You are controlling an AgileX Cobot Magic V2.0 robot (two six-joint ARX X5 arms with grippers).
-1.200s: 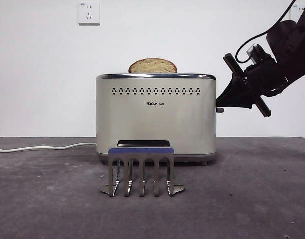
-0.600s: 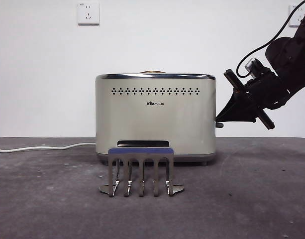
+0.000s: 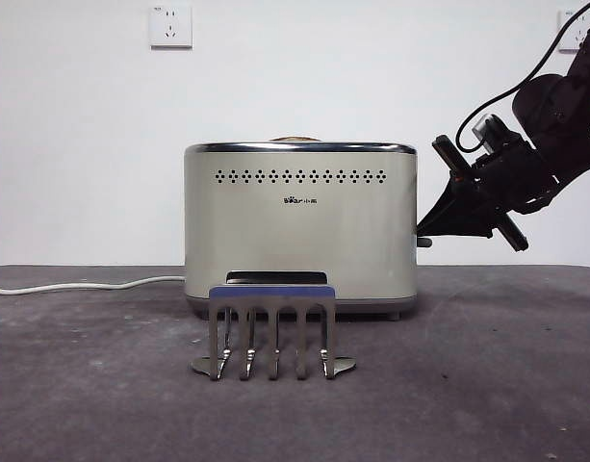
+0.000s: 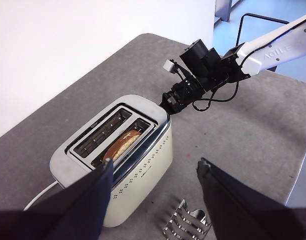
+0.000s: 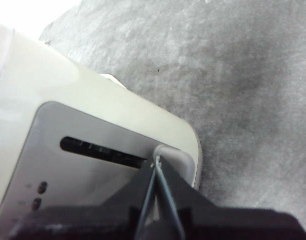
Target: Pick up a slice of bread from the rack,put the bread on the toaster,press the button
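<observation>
Meanwhile, front view: the boxy cream-white toaster fills mid-frame behind the small shiny metal rack; right gripper, jaws pressed together, bears on the dark grey lever button.

Left wrist view: the tan wholemeal bread slice sits sunk in a slot; left gripper hangs released.

Right wrist view: tips could slip off, so the lever might not latch.

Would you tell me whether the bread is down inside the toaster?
Down: the bread sits in the toaster's slot, barely above the rim.

White wall, grey table
</observation>
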